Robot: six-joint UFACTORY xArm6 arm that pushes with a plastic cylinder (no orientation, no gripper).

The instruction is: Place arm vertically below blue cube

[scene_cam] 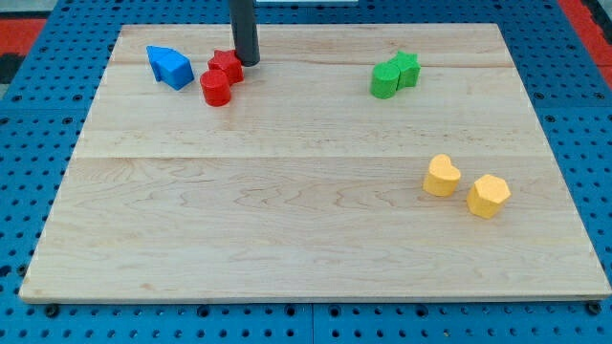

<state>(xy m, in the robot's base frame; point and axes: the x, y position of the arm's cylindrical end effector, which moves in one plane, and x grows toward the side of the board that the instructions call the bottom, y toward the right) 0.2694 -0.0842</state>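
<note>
The blue blocks (170, 67) sit near the board's top left; they look like a cube and a wedge pressed together. My tip (249, 62) rests on the board at the top, to the right of the blue blocks and right next to the red star block (228, 65). A red cylinder (216, 88) lies just below-left of the star, between my tip and the blue blocks.
A green cylinder (384, 80) and a green star block (406, 68) sit at the top right. Two yellow blocks, a heart shape (442, 176) and a hexagon (489, 195), lie at the right. The wooden board (287, 220) rests on a blue pegboard.
</note>
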